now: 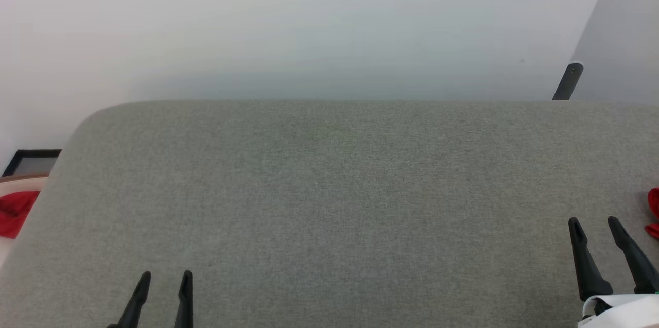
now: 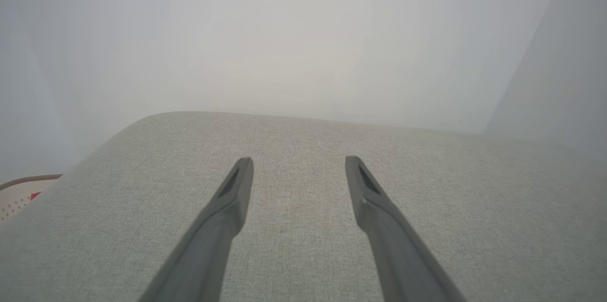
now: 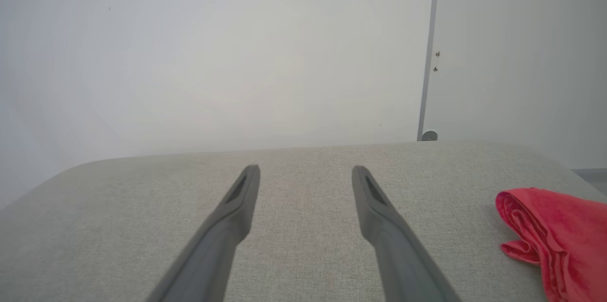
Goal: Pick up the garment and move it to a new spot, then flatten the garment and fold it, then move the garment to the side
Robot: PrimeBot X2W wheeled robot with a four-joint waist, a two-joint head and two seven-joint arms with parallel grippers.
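Left tool and right tool, dark and two-fingered, spread and empty over a round-cornered grey woven-fabric table.
Head view: a folded red cloth lies on the table just right of the right tool; another red fabric sits beyond its left edge. Left wrist view: grey weave between the fingers. Right wrist view: the cloth's soft plain-red folds; which red piece is the garment cannot be told.

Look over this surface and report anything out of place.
A red cloth lies folded in layers at the right end of the grey padded surface, not spread flat. More red fabric sits off the surface at the left. Nothing looks spilled or damaged.
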